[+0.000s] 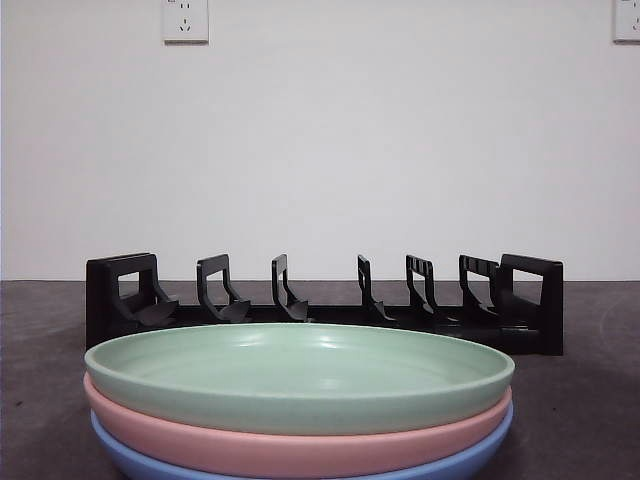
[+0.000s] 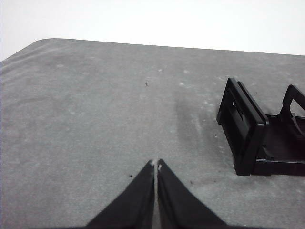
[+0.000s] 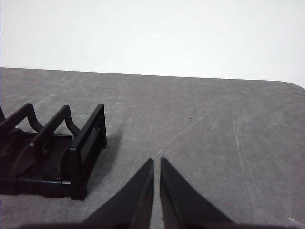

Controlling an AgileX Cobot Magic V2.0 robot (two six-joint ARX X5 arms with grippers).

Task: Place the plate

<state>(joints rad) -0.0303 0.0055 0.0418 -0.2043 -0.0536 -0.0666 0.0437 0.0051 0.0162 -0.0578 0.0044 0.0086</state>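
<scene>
In the front view a stack of three plates stands near the camera: a green plate (image 1: pixel 300 372) on top, a pink plate (image 1: pixel 300 440) under it and a blue plate (image 1: pixel 300 468) at the bottom. Behind them stands a black plate rack (image 1: pixel 325 300) with several upright dividers, all slots empty. My left gripper (image 2: pixel 156 164) is shut and empty over bare table, with the rack's end (image 2: pixel 259 133) off to one side. My right gripper (image 3: pixel 157 161) is shut and empty, with the rack's other end (image 3: pixel 57 152) beside it. Neither arm shows in the front view.
The grey table (image 1: pixel 590 400) runs back to a white wall with two sockets (image 1: pixel 185 20). The table's rounded corners show in both wrist views.
</scene>
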